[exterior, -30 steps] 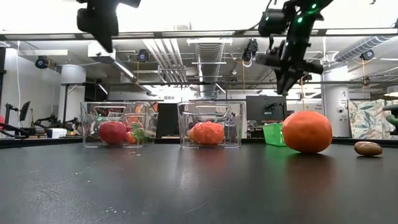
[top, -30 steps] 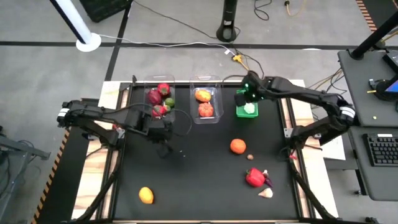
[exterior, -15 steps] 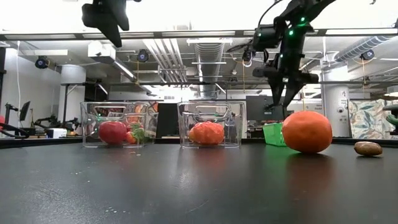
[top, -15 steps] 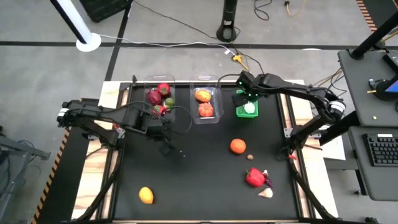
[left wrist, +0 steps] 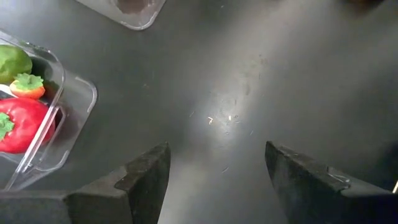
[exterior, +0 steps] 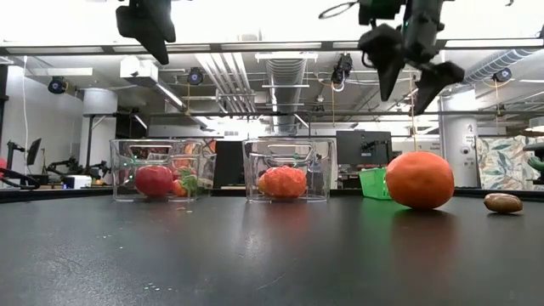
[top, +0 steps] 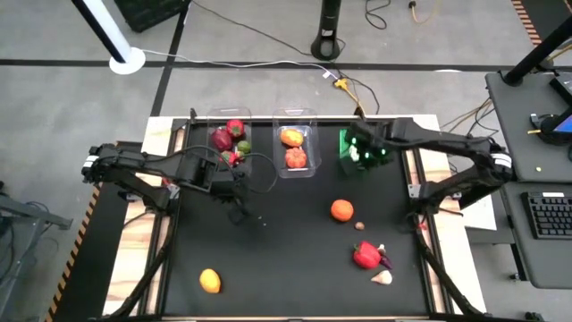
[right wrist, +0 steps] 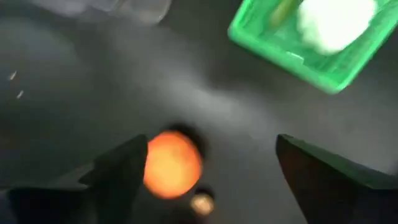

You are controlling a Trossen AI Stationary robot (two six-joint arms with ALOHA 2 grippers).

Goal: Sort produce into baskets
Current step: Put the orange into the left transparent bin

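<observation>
Above the small bright green mesh-sided basket point(top: 350, 150) at the table's 1 o'clock, my right gripper point(exterior: 410, 70) hangs with its jaws spread wide and nothing between them. A white garlic-like piece point(right wrist: 336, 22) lies inside that basket.

My left gripper point(left wrist: 214, 168) hovers over bare mat just beside the left clear plastic tub point(top: 229, 139) at 11 o'clock, jaws partly apart and empty. That tub holds red, dark purple and lime green pieces; the second clear plastic tub point(top: 295, 143) at 12 o'clock holds orange pieces.

Produce not yet sorted:
- round orange fruit point(top: 341, 209), right of centre, with a small brown nut-like piece point(top: 359, 225) just beside it
- red pepper-like piece point(top: 365, 255) at 5 o'clock, touching a dark purple piece point(top: 384, 259), with a pale garlic-like piece point(top: 382, 277) near it
- yellow-orange fruit point(top: 209, 281) at 7 o'clock

Hazards, as I judge them:
- The round fruit may roll if my fingers close off-centre.
- The clustered pieces at 5 o'clock may be taken together or knocked apart.
- A low exit may catch the green basket's rim and shift it.
</observation>
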